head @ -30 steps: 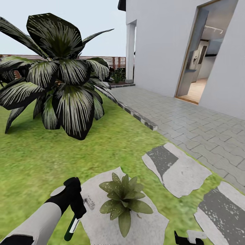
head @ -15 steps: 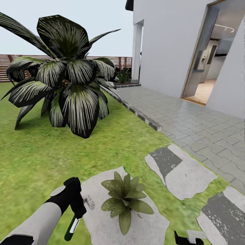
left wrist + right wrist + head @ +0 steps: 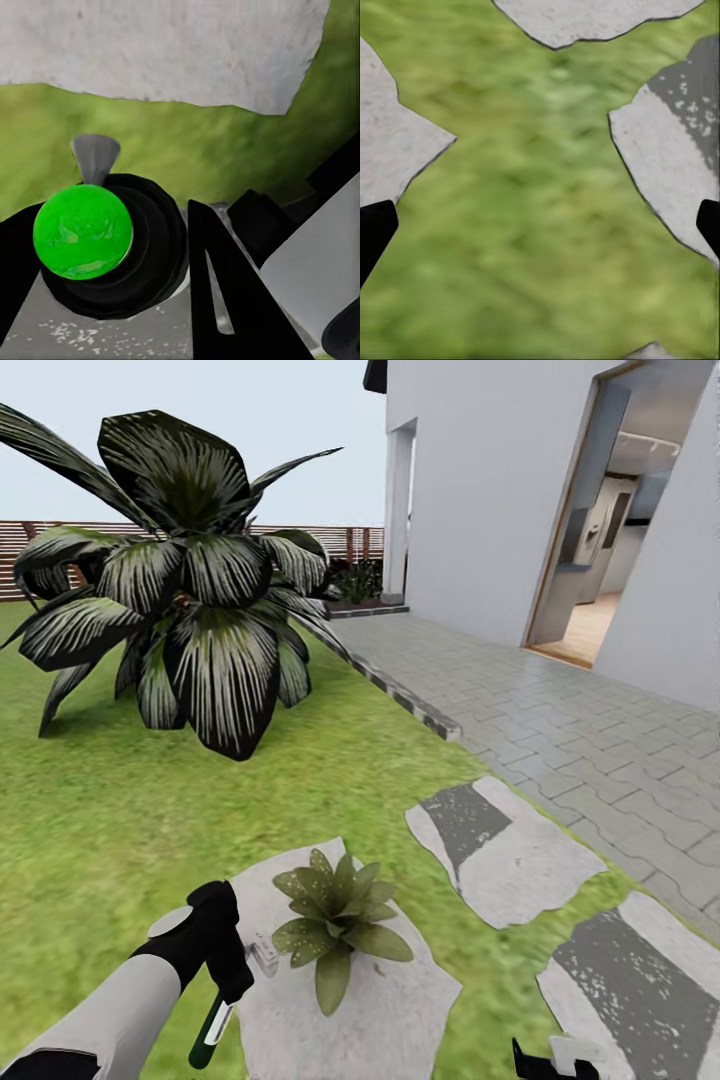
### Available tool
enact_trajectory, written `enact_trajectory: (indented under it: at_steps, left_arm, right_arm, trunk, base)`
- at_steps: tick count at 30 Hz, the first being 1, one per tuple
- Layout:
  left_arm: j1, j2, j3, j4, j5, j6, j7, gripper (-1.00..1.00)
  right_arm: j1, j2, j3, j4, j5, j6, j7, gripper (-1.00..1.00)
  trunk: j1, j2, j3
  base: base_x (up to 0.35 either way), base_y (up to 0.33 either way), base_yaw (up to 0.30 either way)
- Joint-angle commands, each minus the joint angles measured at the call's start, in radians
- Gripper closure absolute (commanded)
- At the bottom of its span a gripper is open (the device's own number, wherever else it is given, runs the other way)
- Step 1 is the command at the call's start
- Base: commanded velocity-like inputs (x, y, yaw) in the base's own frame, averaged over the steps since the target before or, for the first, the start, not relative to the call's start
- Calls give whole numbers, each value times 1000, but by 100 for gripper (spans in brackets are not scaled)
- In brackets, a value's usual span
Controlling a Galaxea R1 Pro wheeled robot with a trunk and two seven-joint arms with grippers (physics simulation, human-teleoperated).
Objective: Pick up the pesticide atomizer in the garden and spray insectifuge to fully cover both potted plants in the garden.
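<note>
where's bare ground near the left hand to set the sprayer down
Open lawn between the big dark striped-leaf plant and the left hand. The split grey stepping stone right of the speckled olive rosette is bare. Crowded: the rosette's own pale stone.

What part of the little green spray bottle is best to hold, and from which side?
Hold the pesticide atomizer around its slim round body, just under the pale trigger head. Come in from the side, behind the nozzle. The body is narrow enough for two fingers, and the trigger stays free. The left end effector grips it about there now, with the bottle hanging tilted.
</note>
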Motion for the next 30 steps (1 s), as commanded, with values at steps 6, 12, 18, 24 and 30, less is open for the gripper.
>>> enact_trajectory:
  at_steps: [6,12,18,24,30]
  left_arm:
    - [0,-1,-4,-2,-2,8,-7,100]
    - [0,-1,-4,-3,-2,8,-7,100]
    - [0,-1,-2,-3,-3,9,-7,100]
    - [0,1,-1,-3,-3,9,-7,100]
    - [0,1,0,-3,-3,9,-6,100]
  right_arm:
    - [0,0,1,1,-9,-3,3,-100]
    - [0,0,1,1,-9,-4,3,-100]
    - [0,-2,1,1,-8,-4,2,-100]
    - [0,-2,1,1,-8,-4,2,-100]
    - [0,0,2,1,-9,-4,2,-100]
  trunk:
    - [0,0,-1]
    - [0,0,-1]
    - [0,0,-1]
    - [0,0,-1]
    - [0,0,-1]
  base:
    - [-17,-259,104]
    - [-6,-271,270]
    - [-135,-164,98]
    - [-6,-4,0]
    - [0,0,32]
